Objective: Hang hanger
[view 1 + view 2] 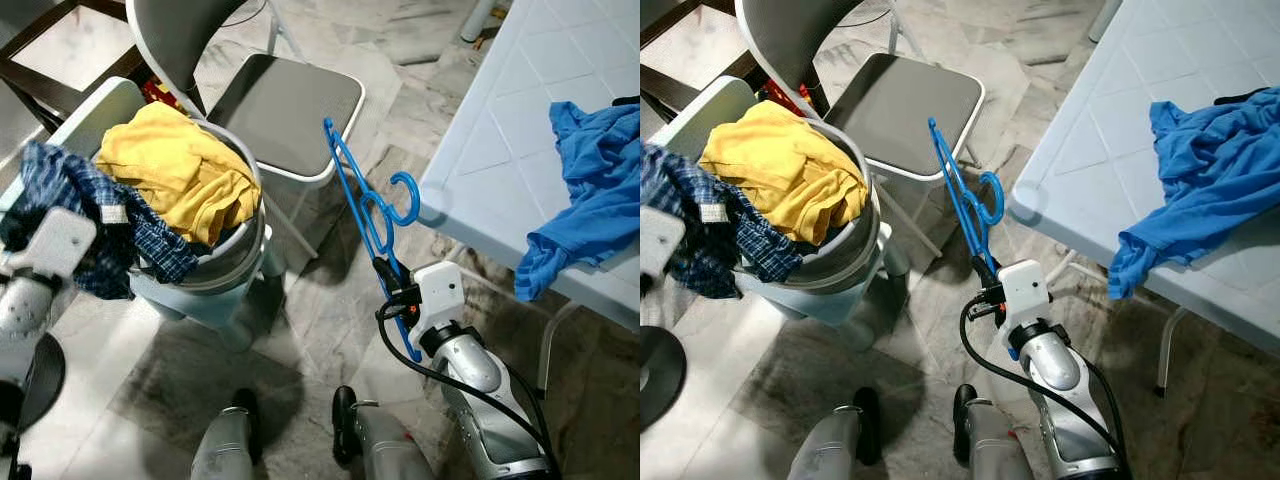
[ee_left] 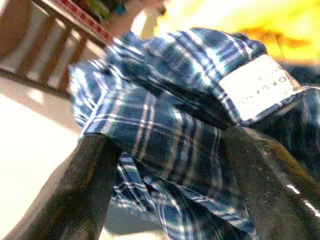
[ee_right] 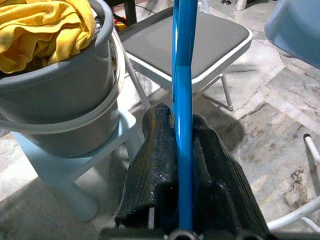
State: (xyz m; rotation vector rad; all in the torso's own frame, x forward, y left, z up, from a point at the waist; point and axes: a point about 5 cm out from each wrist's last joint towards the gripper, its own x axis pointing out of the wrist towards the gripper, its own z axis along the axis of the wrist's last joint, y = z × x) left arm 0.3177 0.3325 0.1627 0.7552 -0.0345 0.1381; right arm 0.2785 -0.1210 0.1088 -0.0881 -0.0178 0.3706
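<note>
Nearest the camera, the robot's two grey legs stood on the marbled grey stone floor [image 1: 300,330]. Just ahead on its right, the right claw [image 3: 183,131] was pressed together on the bar of the bright blue plastic hanger [image 1: 365,205], which rose tilted above the floor between the chair and the bench (its hook curled toward the bench corner). On the left, the left claw [image 2: 165,165] had its black fingers [image 2: 75,195] spread on either side of the blue-and-white checked shirt [image 1: 75,195]; whether they gripped it could not be told. That shirt draped over the rim of the round grey plastic laundry bucket [image 1: 225,270], which sat on a pale blue stool and held a crumpled yellow garment [image 1: 180,165]. Beyond the bucket stood the grey-seated chair with white frame [image 1: 285,110]. To the right, a blue cloth [image 1: 590,190] hung over the edge of the white tiled-pattern bench [image 1: 500,120].
</note>
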